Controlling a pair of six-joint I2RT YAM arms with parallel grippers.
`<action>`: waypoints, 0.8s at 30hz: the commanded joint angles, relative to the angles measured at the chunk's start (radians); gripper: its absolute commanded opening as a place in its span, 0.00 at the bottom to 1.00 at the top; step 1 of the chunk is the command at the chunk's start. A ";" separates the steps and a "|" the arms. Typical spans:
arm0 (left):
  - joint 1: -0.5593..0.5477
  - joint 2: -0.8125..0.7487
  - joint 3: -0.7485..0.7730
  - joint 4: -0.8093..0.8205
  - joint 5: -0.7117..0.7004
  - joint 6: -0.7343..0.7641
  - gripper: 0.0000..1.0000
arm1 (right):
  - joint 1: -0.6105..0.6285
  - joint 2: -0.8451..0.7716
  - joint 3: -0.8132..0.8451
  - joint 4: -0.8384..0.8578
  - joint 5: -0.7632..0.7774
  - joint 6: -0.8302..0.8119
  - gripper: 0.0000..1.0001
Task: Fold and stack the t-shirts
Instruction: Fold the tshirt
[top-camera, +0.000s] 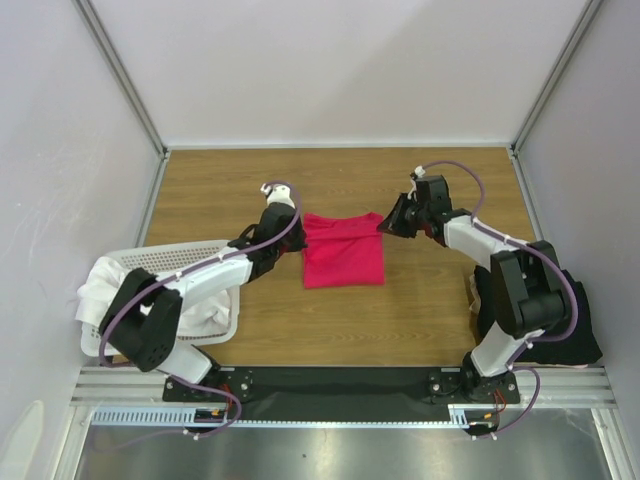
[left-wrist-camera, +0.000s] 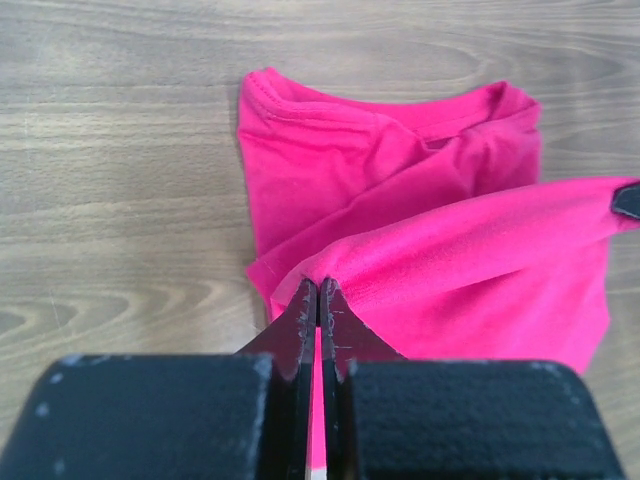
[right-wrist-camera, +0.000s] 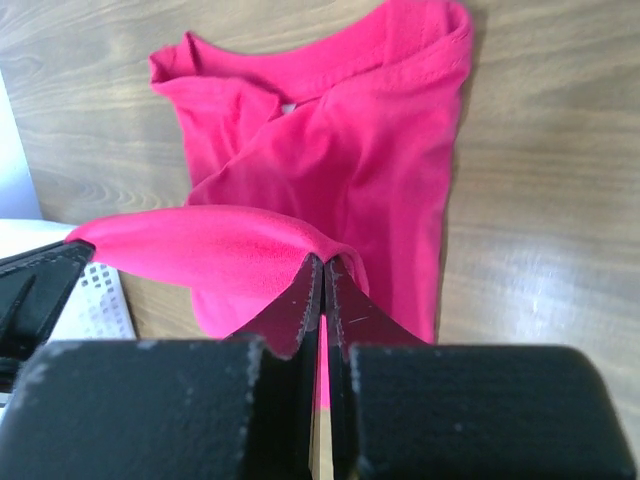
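At the far-left corner of the crimson-pink t-shirt (top-camera: 345, 255), the left hand (top-camera: 299, 220) is clamped tight on a pinch of the fabric edge. Left wrist view confirms it: the jaws meet with pink cloth caught between them (left-wrist-camera: 318, 290).

The right hand (top-camera: 384, 225) does the same at the far-right corner, jaws closed on the shirt edge (right-wrist-camera: 322, 265).

The edge between the two hands is lifted off the tabletop (top-camera: 430, 300) and runs as a raised pink band from one to the other. The right hand's tip shows at the end of that band in the left wrist view (left-wrist-camera: 628, 200).

The rest of the shirt lies on the wood below the band, mid-tabletop between the arms, rumpled, with the collar seam visible (left-wrist-camera: 300, 105).

A white perforated basket (top-camera: 150, 258) sits at the near left under the left arm, with white garments (top-camera: 95, 295) in it. It is apart from the pink shirt.

A black garment (top-camera: 585, 335) lies at the near right beside the right arm's base.
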 joint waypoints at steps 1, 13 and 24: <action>0.040 0.039 0.046 0.061 -0.024 0.019 0.00 | -0.037 0.046 0.070 0.055 0.005 -0.029 0.00; 0.102 0.186 0.141 0.128 0.032 0.064 0.00 | -0.063 0.206 0.215 0.074 -0.073 -0.050 0.00; 0.102 0.052 0.129 0.101 0.035 0.101 0.00 | -0.061 0.021 0.169 0.034 -0.027 -0.047 0.00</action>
